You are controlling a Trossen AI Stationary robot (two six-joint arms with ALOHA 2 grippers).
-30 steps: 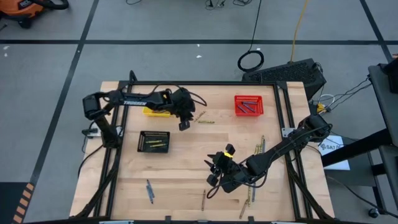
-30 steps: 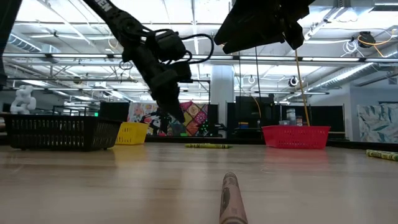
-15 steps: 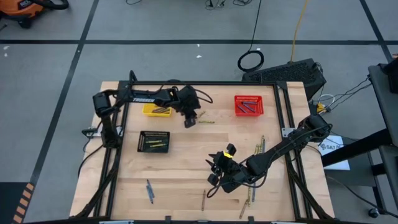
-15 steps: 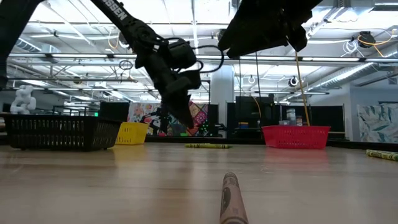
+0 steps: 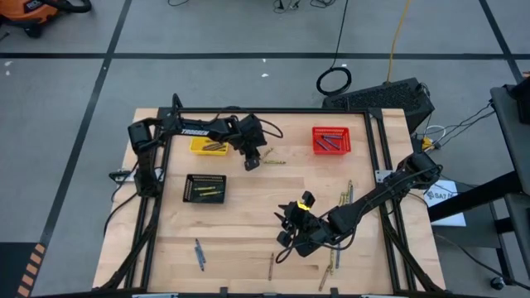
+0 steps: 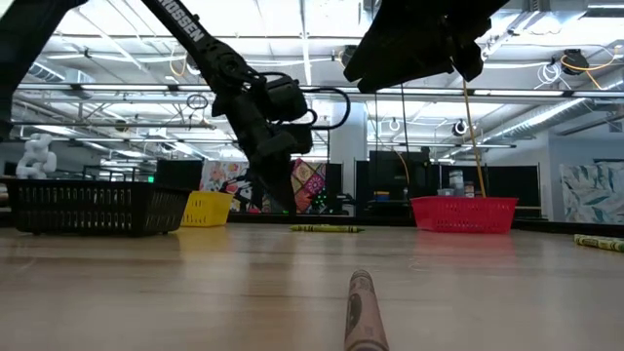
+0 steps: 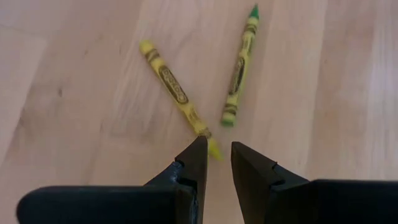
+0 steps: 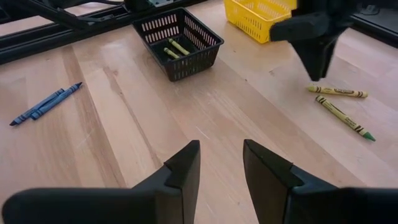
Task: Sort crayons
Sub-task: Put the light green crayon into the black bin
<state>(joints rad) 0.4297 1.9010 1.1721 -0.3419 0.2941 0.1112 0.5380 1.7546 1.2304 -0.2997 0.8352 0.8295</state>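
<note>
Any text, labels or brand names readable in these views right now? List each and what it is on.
"TROSSEN": white letters on the left arm; in the low view only "SSEN" shows.
Wrappers of the yellow crayon and the green crayon: printed, too blurred to read.
White paper beside the table: print too small to read.

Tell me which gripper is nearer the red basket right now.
Left. The left gripper hovers beside the two crayons, level with the red basket; the right gripper sits toward the table's front edge.
</note>
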